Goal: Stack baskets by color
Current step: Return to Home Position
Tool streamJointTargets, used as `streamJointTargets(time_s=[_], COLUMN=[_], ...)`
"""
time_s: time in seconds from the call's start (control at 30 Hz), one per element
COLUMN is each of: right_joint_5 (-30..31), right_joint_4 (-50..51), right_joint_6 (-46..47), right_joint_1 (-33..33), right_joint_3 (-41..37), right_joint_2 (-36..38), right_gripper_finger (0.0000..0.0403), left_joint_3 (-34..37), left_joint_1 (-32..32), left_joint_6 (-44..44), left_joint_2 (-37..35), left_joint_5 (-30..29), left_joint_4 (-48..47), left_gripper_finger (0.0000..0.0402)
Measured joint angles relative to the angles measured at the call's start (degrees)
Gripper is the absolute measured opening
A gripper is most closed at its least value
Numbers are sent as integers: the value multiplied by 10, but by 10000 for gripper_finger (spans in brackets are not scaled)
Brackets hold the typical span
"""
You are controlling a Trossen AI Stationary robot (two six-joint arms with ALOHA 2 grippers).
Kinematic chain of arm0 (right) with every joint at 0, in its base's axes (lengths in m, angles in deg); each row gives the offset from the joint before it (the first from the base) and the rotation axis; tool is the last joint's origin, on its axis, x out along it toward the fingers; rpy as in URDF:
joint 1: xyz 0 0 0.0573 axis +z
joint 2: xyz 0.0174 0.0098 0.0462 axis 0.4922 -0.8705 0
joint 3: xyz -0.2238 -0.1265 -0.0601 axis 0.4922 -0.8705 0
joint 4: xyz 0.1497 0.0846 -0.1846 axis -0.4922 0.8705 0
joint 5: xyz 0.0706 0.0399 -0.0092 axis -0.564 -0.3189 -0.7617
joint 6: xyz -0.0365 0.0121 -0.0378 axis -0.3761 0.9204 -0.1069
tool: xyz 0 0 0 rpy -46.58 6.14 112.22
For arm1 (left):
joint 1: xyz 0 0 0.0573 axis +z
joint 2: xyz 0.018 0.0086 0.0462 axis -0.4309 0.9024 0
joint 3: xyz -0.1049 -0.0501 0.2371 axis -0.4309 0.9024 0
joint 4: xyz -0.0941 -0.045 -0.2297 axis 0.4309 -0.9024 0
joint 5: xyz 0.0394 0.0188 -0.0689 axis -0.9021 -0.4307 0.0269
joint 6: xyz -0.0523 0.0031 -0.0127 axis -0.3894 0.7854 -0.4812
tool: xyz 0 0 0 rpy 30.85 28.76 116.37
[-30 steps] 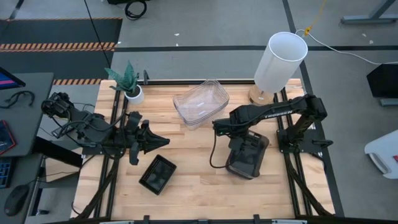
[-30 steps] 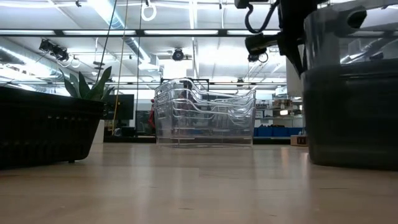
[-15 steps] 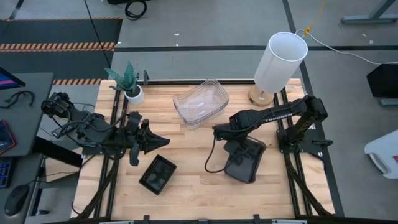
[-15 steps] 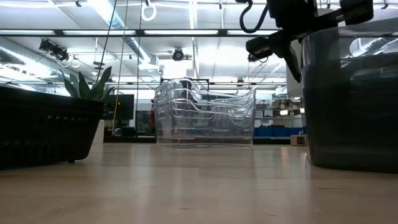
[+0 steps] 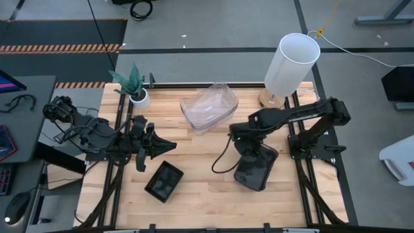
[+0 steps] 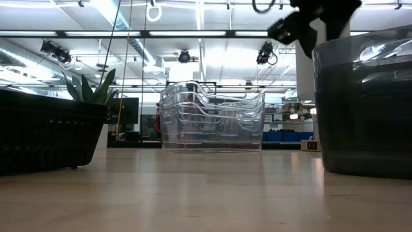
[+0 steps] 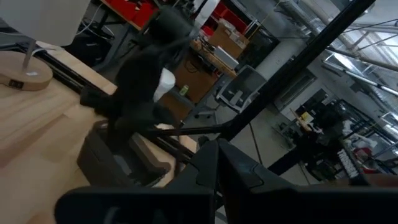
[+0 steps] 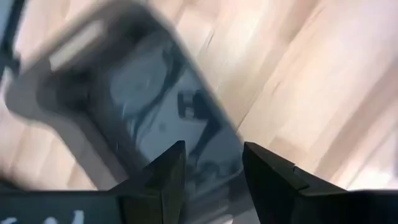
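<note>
A stack of smoky grey baskets [image 5: 255, 166] stands on its base on the table's right half, also in the low view [image 6: 364, 109]. My right gripper [image 5: 243, 146] hangs open just above the stack's far end, pointing down, its fingers apart over the basket's rim [image 8: 143, 106] and touching nothing. The clear baskets [image 5: 208, 107] sit nested at the far middle. One black basket [image 5: 163, 181] rests near the front left. My left gripper [image 5: 167, 147] waits shut and level above the table, left of the middle, holding nothing.
A tall white cylinder [image 5: 291, 65] on a round wooden foot stands at the far right corner. A small potted plant [image 5: 134, 87] stands at the far left. Bare wood lies between the black basket and the grey stack, along the near edge.
My right gripper has opened and let go of the top grey basket, rolled about its own axis and risen a little. The grey basket has sunk into the stack below it; its rim stands lower in the low view than before.
</note>
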Motion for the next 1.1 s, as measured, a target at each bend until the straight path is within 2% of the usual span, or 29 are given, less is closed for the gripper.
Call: streamJointTargets(time_s=[0.1, 0.23, 0.43, 0.53, 0.6, 0.83, 1.1], right_joint_5=[-1, 2, 58, 77, 78, 86, 112], right_joint_4=[-57, -191, -390, -477, -537, -694, -713], right_joint_6=[57, 122, 202, 232, 254, 317, 369], right_joint_1=[0, 0, 9, 11, 11, 10, -3], right_joint_3=[0, -22, -122, -187, -228, -358, -466], right_joint_2=[36, 102, 212, 260, 292, 398, 541], right_gripper_finger=[164, 164, 164, 164, 164, 161, 148], left_joint_3=[0, 0, 0, 24, 53, 171, 245], left_joint_1=[0, 0, 6, 25, 47, 161, 262], left_joint_6=[2, 25, 102, 122, 119, 107, 120], left_joint_2=[0, 4, 4, 4, 4, -15, -125], left_joint_5=[-18, -67, -132, -137, -118, 52, 87], left_joint_4=[-9, -47, -86, -87, -78, 63, 80], left_gripper_finger=[20, 35, 36, 23, 13, 5, 4])
